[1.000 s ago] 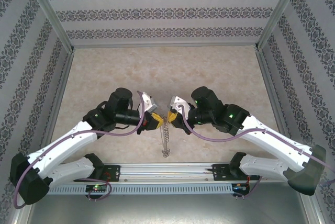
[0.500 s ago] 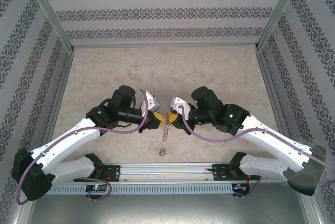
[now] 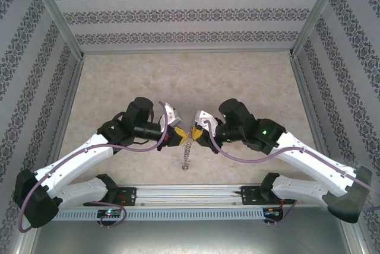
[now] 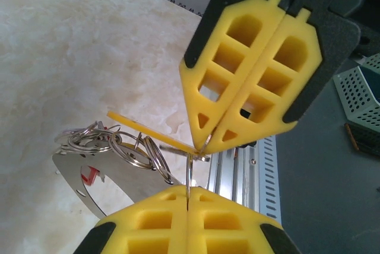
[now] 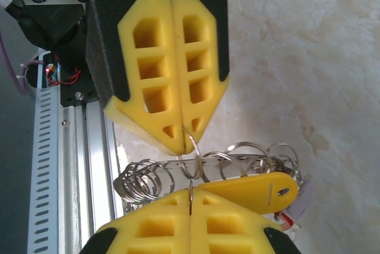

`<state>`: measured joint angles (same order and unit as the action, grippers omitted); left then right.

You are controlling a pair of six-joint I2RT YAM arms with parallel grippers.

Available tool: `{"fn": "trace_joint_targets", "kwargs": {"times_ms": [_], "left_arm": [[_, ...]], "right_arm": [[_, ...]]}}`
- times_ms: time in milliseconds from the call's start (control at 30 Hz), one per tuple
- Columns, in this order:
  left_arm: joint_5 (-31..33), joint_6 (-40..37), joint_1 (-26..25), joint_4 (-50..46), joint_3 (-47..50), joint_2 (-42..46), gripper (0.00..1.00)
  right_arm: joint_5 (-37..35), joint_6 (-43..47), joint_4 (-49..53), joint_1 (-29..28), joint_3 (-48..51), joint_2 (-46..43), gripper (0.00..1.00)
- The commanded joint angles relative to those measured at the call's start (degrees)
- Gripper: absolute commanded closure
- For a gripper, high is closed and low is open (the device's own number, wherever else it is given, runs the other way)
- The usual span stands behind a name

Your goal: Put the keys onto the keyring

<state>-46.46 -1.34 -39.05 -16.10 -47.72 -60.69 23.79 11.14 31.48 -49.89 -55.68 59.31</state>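
Observation:
The keyring (image 3: 186,154) is a floppy string of linked thin metal rings, dangling between both grippers over the table's near middle. My left gripper (image 3: 178,134) is shut on one ring held edge-on (image 4: 188,178). My right gripper (image 3: 196,136) faces it tip to tip and is shut on a neighbouring ring (image 5: 191,174). More rings bunch to one side (image 4: 127,147) (image 5: 145,183). A yellow plastic tag (image 5: 261,189) (image 4: 148,130) hangs with them. So does a flat silvery metal piece with a red mark (image 4: 89,174). I cannot pick out the keys for certain.
The beige marbled table (image 3: 190,82) stretches behind the grippers. Patterned walls (image 3: 190,13) close off three sides. An aluminium rail (image 3: 190,193) with the arm bases runs along the near edge, a short way nearer than the hanging rings. Purple cables (image 3: 133,150) loop beside both wrists.
The lower end of the ring chain has risen away from the rail. The left arm shifted slightly right. Both grippers stay shut, tip to tip.

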Motion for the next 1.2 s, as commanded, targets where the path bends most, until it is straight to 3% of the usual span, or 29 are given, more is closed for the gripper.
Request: {"fn": "trace_joint_targets", "kwargs": {"times_ms": [0, 300, 667, 1167], "left_arm": [[-1.12, -1.38, -0.67, 3.01, -0.86, 1.37, 1.00], [-1.46, -1.37, -0.77, 2.98, -0.83, 1.45, 1.00], [-1.49, -1.46, -0.86, 3.18, -0.64, 1.77, 1.00], [-1.21, -1.55, -1.03, 2.99, -0.77, 2.10, 1.00]], "right_arm": [[2.46, 0.64, 0.24, -1.02, -1.48, -0.15, 1.00], [2.27, 0.64, -0.90, -1.00, -2.11, 0.47, 1.00], [-3.13, 0.83, 0.93, -1.00, -2.46, -1.39, 1.00], [0.29, 1.03, 0.42, -1.00, -3.32, 0.53, 1.00]]}}
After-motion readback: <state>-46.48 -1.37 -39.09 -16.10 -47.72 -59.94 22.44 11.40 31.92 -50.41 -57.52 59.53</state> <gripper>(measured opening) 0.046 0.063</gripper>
